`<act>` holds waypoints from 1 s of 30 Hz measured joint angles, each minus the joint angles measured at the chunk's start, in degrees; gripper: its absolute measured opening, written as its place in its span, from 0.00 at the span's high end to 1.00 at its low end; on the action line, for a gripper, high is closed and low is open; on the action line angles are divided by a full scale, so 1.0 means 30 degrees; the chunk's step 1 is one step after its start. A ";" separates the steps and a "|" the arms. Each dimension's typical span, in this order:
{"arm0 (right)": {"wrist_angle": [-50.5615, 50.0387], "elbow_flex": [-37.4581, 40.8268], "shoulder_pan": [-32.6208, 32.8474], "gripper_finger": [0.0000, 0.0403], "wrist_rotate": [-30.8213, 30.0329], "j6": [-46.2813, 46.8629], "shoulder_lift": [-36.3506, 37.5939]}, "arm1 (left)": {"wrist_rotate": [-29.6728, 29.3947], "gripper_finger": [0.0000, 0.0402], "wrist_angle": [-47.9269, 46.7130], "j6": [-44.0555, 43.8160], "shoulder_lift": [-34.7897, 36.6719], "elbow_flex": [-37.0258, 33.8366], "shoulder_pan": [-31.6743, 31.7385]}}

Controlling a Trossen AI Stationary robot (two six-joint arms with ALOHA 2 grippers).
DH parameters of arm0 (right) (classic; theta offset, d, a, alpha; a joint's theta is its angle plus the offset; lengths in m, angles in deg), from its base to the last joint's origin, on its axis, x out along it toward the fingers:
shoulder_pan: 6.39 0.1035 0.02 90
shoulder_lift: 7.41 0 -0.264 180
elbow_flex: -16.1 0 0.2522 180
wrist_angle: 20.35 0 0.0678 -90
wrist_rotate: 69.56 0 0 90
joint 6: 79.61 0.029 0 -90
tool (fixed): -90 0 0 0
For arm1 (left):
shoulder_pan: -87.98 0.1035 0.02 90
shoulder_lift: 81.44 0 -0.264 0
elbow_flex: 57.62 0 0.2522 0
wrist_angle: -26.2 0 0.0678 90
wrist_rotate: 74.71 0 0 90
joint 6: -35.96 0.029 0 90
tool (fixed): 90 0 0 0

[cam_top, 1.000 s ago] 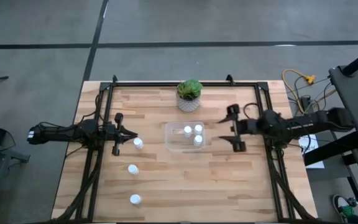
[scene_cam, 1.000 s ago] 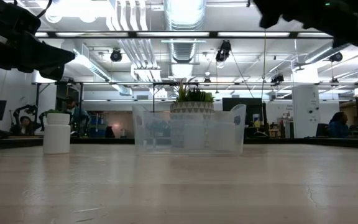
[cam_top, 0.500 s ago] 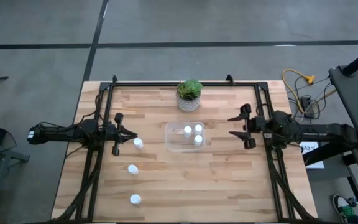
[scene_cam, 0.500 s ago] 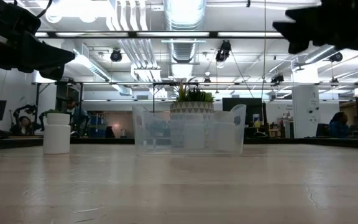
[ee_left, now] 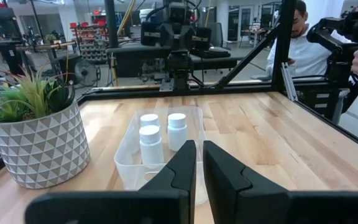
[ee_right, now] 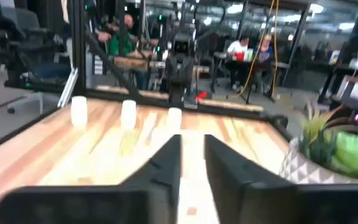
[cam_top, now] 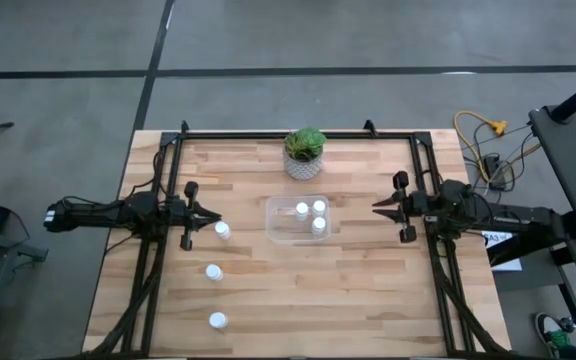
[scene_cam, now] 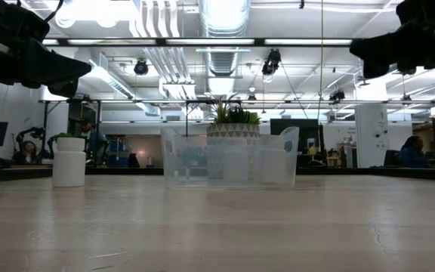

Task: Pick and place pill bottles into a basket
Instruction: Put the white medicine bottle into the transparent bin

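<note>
The clear basket point(cam_top: 297, 220) stands at the table's middle with three white pill bottles point(cam_top: 312, 215) upright inside it; the left wrist view shows them too point(ee_left: 151, 142). Three more pill bottles stand on their bases on the table's left part point(cam_top: 222, 230) point(cam_top: 214, 271) point(cam_top: 217, 320). My left gripper point(cam_top: 214, 214) hovers shut just left of the basket, above the nearest loose bottle. My right gripper point(cam_top: 376, 206) hangs to the basket's right, well apart from it, its fingers drawn together on nothing.
A white patterned pot with a green plant point(cam_top: 305, 152) stands just beyond the basket's far side. Black frame rails point(cam_top: 148, 260) run along the table's left, right and far edges. Bare wood lies near the front edge. People point(ee_left: 303, 43) are in the room beyond the table.
My right gripper has drawn back from the basket toward the table's right edge and has shut from wide open. The basket and all the bottles have stayed put.
</note>
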 joint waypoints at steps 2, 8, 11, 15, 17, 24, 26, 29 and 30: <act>0.0146 0.0048 0.0000 0.94 0.0007 -0.0203 0.0379 | -0.0007 0.97 -0.0002 0.0000 0.0000 0.0000 0.0000; -0.1617 0.0226 0.0000 0.98 0.0018 0.0022 0.1471 | 0.0000 0.97 0.0000 0.0000 -0.0007 0.0000 0.0000; -0.2681 0.0319 -0.0014 0.98 -0.0548 0.0113 0.1879 | -0.0001 0.97 -0.0001 0.0000 -0.0007 0.0000 -0.0001; -0.1283 0.1186 -0.0010 0.98 -0.0957 0.0403 0.2600 | -0.0006 0.97 -0.0004 0.0000 -0.0007 0.0000 -0.0004; 0.0362 0.2081 -0.0014 0.98 -0.0970 0.0438 0.3057 | -0.0007 0.97 0.0000 0.0000 -0.0007 0.0000 -0.0007; 0.0179 0.2142 -0.0036 0.98 -0.1552 0.0716 0.3763 | 0.0000 0.97 -0.0004 0.0000 -0.0044 0.0000 -0.0004; 0.0178 0.2142 -0.0036 0.98 -0.1553 0.0850 0.3728 | 0.0000 0.97 -0.0005 0.0000 -0.0034 0.0000 -0.0003; -0.0391 0.2142 -0.0036 0.98 -0.1552 0.0678 0.3730 | -0.0003 0.97 -0.0004 0.0000 -0.0102 0.0000 0.0000; -0.0701 0.2142 -0.0036 0.98 -0.1538 0.0663 0.3723 | 0.0000 0.97 -0.0003 0.0000 -0.0094 0.0000 -0.0004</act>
